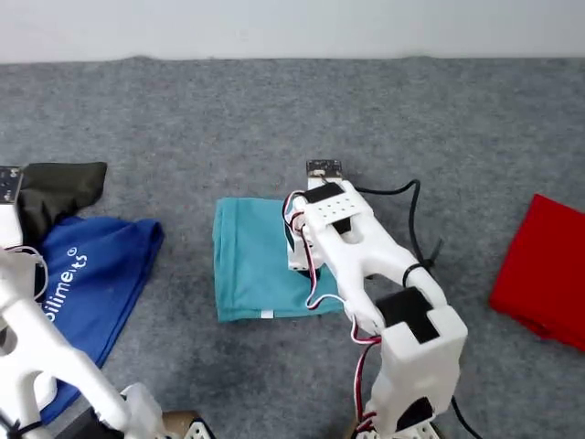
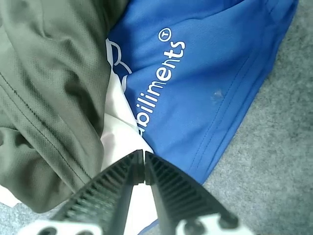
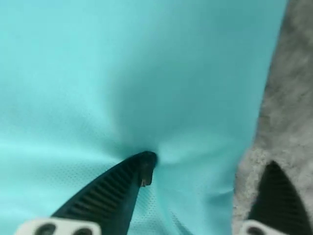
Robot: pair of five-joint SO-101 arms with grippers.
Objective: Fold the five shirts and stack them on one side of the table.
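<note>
Table [image 1: 228,119]: covered in grey felt-like cloth.

Teal shirt [image 1: 249,265]: folded into a rectangle, lying flat near the middle of the table, partly under the right arm [image 1: 366,256].

Right gripper [image 3: 210,169]: jaws wide apart, gripping nothing. One finger [image 3: 139,169] presses its tip into the teal cloth and dimples it. The other finger stands over the grey cover just past the shirt's edge.

Blue shirt [image 1: 96,270]: unfolded, with white print, spread on the left side of the table. Its top edge touches the olive shirt.

Olive shirt [image 1: 59,187]: dark, crumpled, at the far left, behind the blue one.

White cloth [image 2: 120,137]: a strip showing between the olive and blue shirts; what it is cannot be told.

Left gripper [image 2: 144,159]: jaws closed tip to tip, nothing seen between them. It hangs over the white strip where the olive and blue shirts meet.

Red shirt [image 1: 544,270]: at the right edge of the table, well apart from the teal one and running out of view.
</note>
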